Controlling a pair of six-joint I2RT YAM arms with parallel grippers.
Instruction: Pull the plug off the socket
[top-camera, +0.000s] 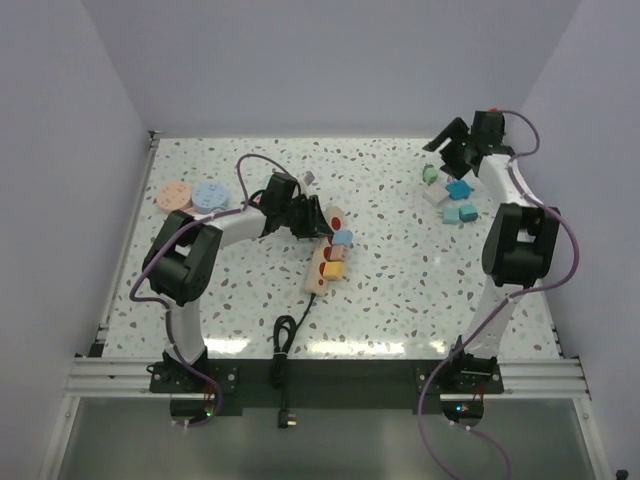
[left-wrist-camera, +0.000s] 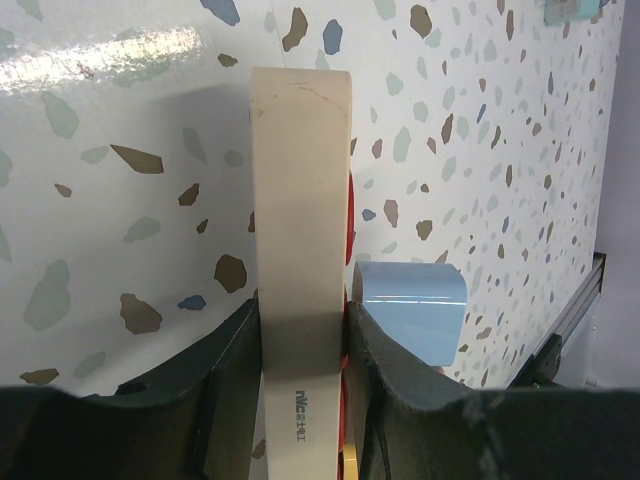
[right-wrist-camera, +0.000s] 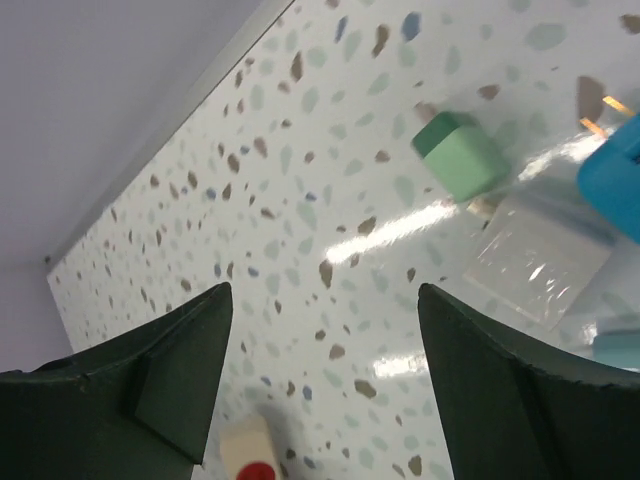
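Speckled tabletop, oblong pale-wood socket

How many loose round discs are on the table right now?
2: a peach disc and a pale blue disc, side by side at the far left. The arms might hide others.

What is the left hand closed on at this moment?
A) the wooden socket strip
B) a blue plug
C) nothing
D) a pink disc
A: the left wrist view shows the left hand gripping both sides of the wooden socket strip, blue plug beside it.
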